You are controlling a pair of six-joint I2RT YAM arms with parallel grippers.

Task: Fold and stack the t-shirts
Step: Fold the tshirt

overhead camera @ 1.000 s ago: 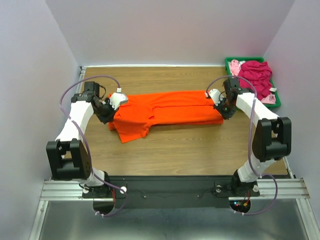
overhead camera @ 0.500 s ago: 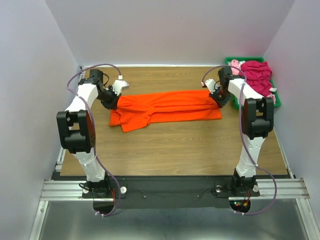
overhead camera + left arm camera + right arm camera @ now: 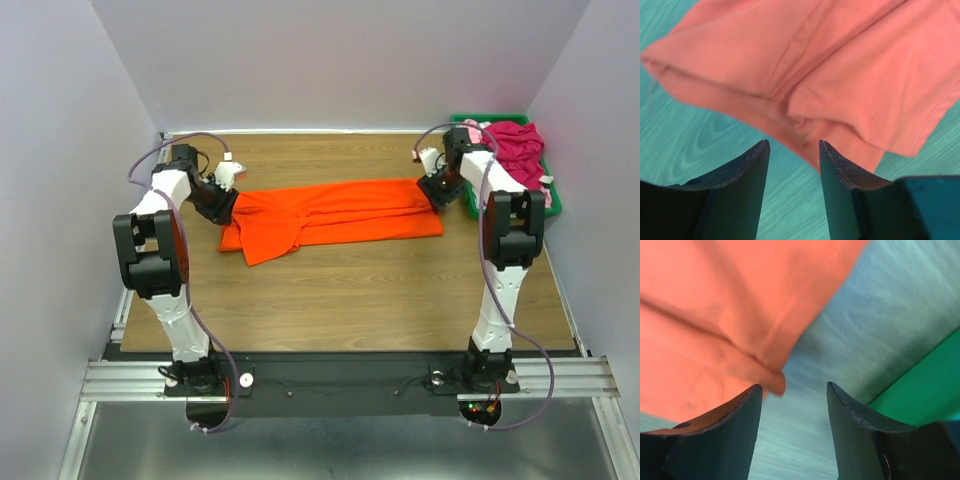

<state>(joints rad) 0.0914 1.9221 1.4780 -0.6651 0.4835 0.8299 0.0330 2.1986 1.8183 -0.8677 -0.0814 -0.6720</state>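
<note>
Left gripper (image 3: 791, 155) at ten o'clock, jaws parted, pinching nothing; the orange t-shirt (image 3: 340, 212) lies mid-table as a long, rumpled band, sleeve flopping toward seven; right gripper (image 3: 792, 400) at two, parted too. The magenta t-shirt (image 3: 515, 145) and pale pink t-shirt (image 3: 470, 130) are heaped unfolded in the green bin (image 3: 556, 203), so early days, I'd say

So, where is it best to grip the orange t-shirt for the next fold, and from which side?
Probably at the short ends of the orange t-shirt: left tool from the left, right tool from the right. It lies flat as a long strip across the table, and both open tools face those layered edges.
</note>
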